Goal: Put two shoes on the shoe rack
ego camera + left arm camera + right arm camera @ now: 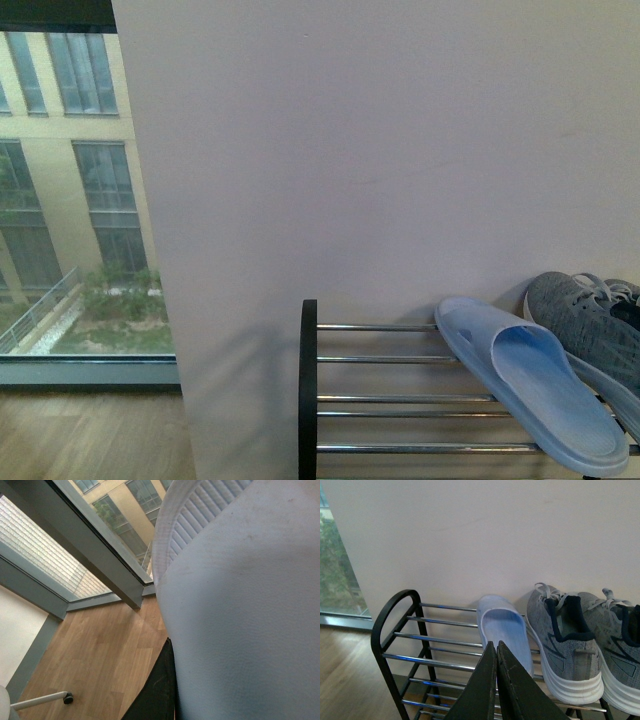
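rack (400, 630): blue slide (502, 632) lay on top, grey sneakers (565, 640) beside it | right gripper (496, 680): fingers pressed together, empty | left gripper: fingers hidden, can't tell, pale slide (240, 605) filled its view

Shoe rack (395, 611): black arched end frame, shiny chrome bars
Slide (503, 632) on rack top shelf: pale blue all over; in left wrist view second slide (240, 605) fills frame, whitish blue, ribbed grooves near edge
Sneakers (566, 645) beside slide on rack: grey mottled knit, dark navy lining, white ridged soles, pale grey laces
Wall (380, 150) behind rack: plain off-white
Floor (100, 655): light brown wood planks
Right gripper (496, 680): black fingers
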